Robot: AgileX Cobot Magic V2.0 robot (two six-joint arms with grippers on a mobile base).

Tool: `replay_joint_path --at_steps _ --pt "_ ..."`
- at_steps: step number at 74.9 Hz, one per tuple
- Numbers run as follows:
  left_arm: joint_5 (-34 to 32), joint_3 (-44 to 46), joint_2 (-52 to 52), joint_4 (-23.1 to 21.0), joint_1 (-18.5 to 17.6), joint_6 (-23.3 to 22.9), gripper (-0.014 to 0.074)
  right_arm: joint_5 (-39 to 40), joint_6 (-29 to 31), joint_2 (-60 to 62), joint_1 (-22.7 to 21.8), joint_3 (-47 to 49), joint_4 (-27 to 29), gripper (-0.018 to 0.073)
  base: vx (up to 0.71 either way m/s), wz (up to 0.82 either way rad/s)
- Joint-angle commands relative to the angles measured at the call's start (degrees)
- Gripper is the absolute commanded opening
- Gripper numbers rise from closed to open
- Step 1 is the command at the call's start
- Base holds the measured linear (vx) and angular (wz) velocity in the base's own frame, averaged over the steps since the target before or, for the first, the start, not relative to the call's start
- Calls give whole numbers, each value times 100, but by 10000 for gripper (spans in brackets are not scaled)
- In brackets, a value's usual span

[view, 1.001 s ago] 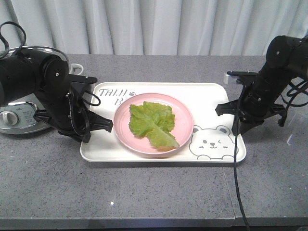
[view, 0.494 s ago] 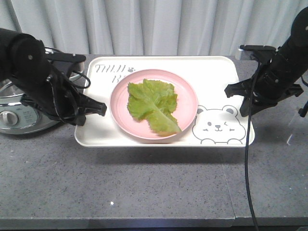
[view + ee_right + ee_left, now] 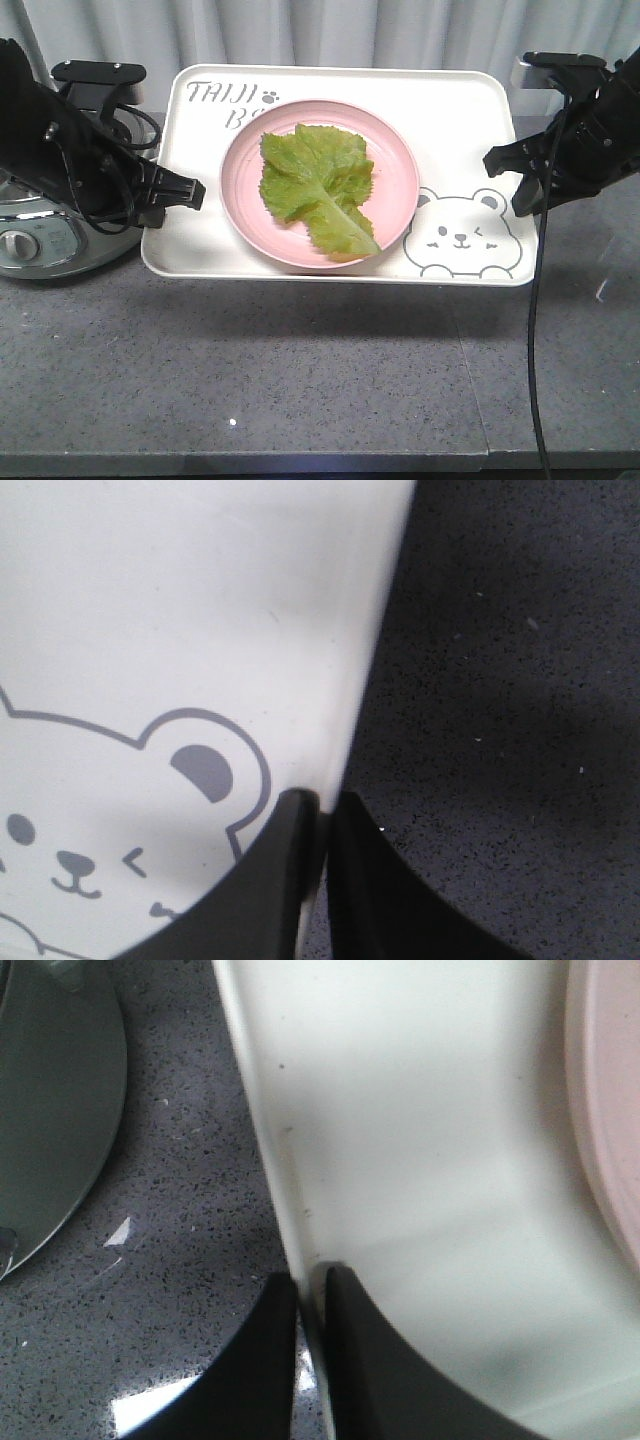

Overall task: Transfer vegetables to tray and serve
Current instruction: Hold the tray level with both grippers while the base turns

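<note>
The cream-white tray (image 3: 460, 120) with its bear drawing hangs in the air above the grey counter, casting a shadow below. On it rests a round pink plate (image 3: 395, 205) carrying the vegetables (image 3: 315, 185), one crinkly green lettuce leaf. My left gripper (image 3: 190, 193) is shut on the tray's left rim (image 3: 285, 1175), one finger inside and one outside (image 3: 312, 1290). My right gripper (image 3: 505, 163) is shut on the tray's right rim (image 3: 365, 660), beside the bear's ear (image 3: 322, 810).
A silver cooker (image 3: 40, 245) with a glass lid (image 3: 50, 1110) stands at the left, close behind my left arm. White curtains hang at the back. A black cable (image 3: 533, 330) drops from the right arm across the counter (image 3: 300, 380).
Both arms have lifted the tray off the counter and raised it toward the camera, with plate and lettuce riding on it; its shadow has spread beneath.
</note>
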State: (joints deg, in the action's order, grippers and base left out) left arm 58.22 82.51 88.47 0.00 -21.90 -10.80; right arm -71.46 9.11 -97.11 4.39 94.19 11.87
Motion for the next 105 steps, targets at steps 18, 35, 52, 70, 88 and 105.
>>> replay_joint_path --at_steps 18,35,52,70,88,105 --pt "-577 169 -263 -491 -109 158 -7 185 163 312 61 156 544 -6 0 0" --pt "-546 169 -263 -491 -109 158 -7 166 163 312 61 146 544 -6 0 0" --pt "-443 169 -263 -491 -109 158 -7 166 163 312 61 146 544 -6 0 0" --pt "-443 169 -263 -491 -109 153 -6 165 145 312 61 146 544 -6 0 0" --pt "-443 169 -263 -491 -109 153 -6 165 145 312 61 146 544 -6 0 0" --pt "-443 169 -263 -491 -109 153 -6 165 145 312 61 146 544 -6 0 0"
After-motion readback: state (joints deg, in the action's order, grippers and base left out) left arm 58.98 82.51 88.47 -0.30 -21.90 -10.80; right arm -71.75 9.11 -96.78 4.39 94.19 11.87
